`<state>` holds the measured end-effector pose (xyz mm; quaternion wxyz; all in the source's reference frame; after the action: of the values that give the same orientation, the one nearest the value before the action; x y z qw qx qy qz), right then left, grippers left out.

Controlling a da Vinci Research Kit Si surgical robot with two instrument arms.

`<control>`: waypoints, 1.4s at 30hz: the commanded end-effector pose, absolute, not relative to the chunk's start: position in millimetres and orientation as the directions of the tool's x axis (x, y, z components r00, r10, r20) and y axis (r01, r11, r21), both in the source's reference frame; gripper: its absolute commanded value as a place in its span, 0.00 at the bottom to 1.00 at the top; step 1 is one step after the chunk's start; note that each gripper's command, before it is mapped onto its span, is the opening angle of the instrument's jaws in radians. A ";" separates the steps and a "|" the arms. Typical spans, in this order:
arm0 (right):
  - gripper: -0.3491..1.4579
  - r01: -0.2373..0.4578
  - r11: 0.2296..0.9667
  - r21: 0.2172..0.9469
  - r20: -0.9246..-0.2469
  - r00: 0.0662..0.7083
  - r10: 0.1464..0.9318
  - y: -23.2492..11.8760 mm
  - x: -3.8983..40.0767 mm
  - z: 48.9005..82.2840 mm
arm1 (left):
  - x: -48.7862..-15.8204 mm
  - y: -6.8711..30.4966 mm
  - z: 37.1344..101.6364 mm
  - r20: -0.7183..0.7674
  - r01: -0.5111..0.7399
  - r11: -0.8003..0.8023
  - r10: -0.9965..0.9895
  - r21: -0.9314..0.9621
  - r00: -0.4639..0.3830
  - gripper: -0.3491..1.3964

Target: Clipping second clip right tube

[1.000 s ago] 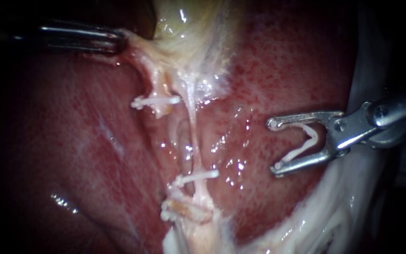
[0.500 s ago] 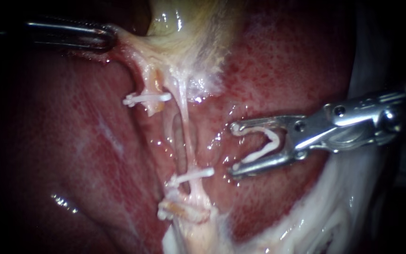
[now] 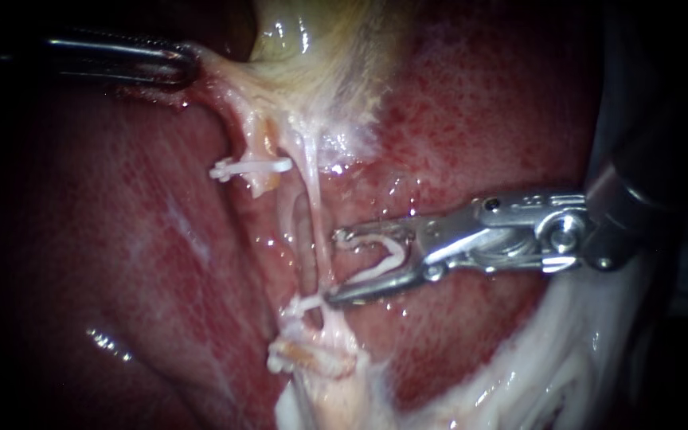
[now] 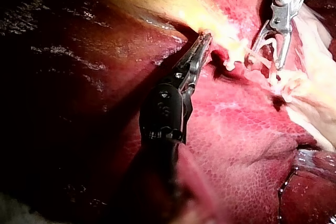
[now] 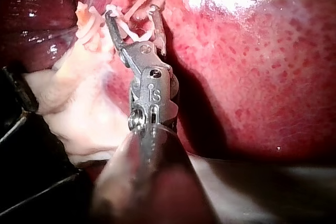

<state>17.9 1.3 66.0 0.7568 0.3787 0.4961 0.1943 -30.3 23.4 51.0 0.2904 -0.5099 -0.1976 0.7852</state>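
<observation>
At right instrument [image 3: 338, 267]: shiny steel jaws gripping curved white clip [image 3: 384, 255] (legs splayed), tips nearer thin glistening tube [image 3: 318, 231] than before. At left instrument [image 3: 189, 68]: jaws clenched on stringy tissue [image 3: 224, 80].

Shaft of left instrument [image 3: 186, 68] lost in dark; right instrument [image 3: 338, 267] shaft cut off; lower clip [image 3: 304, 304] partly covered.

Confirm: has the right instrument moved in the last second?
Yes. The right instrument, carrying a loaded clip, has moved toward the right tube; its jaws now almost reach the fixed clip on that tube.
</observation>
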 end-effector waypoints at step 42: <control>0.00 0.303 0.411 0.860 -0.497 0.312 0.810 1.0 18.5 63.0 | -30.5 23.4 51.2 -0.686 -0.255 -0.753 0.658 -0.606 -0.311 0.00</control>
<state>18.2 1.0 63.1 0.6337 0.5062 0.5491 0.2017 -30.5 23.4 51.2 0.2905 -0.5098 -0.1975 0.7853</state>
